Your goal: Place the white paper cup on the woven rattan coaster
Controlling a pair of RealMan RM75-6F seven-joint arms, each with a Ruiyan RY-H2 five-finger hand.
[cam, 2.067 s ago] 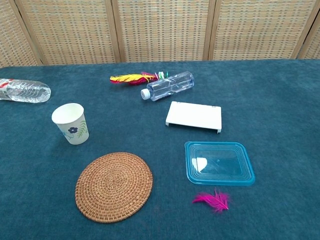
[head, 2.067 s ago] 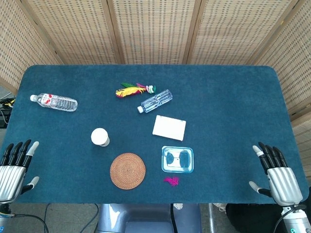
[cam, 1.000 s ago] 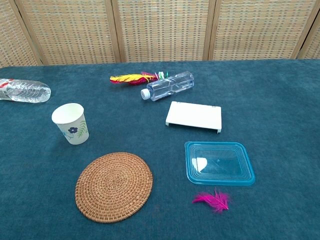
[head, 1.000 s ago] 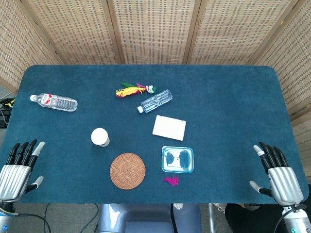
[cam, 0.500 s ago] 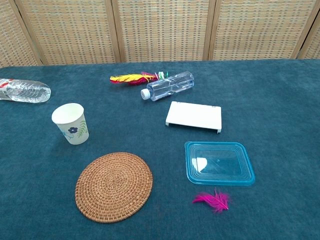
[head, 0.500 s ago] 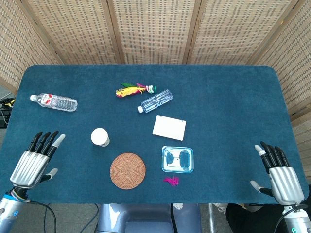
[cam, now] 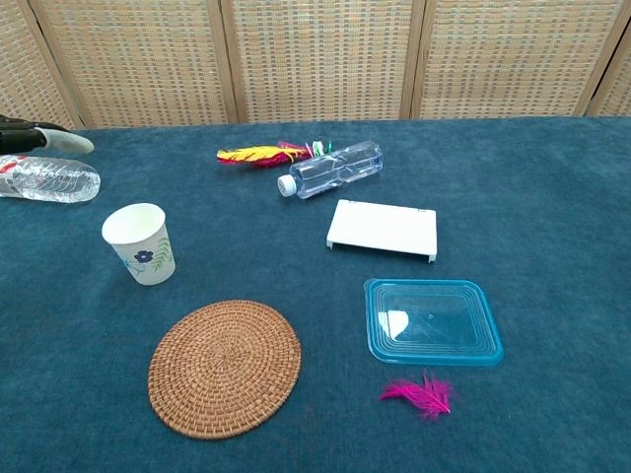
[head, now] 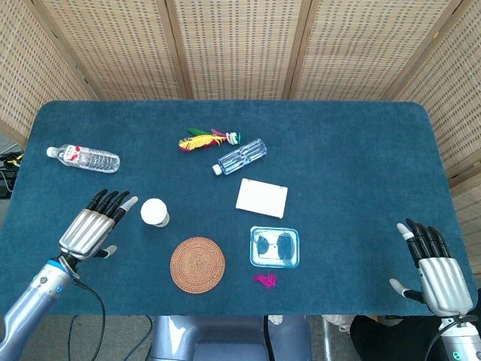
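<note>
The round woven rattan coaster [head: 198, 264] lies flat at lower centre, with the upright white paper cup [head: 154, 212], floral-printed and tapered, just above-left of it. The left hand [head: 93, 229], fingers spread and empty, sits immediately left of the cup, fingertips [head: 124, 201] pointing toward it; the cup's axis is vertical. The right hand [head: 438, 277], also spread and empty, hovers at far lower right, well apart.

My left hand [head: 94, 228] and right hand [head: 437, 272]: ribbed silver backs, black fingers, pale tips, grey forearms, blue wrist bands.
</note>
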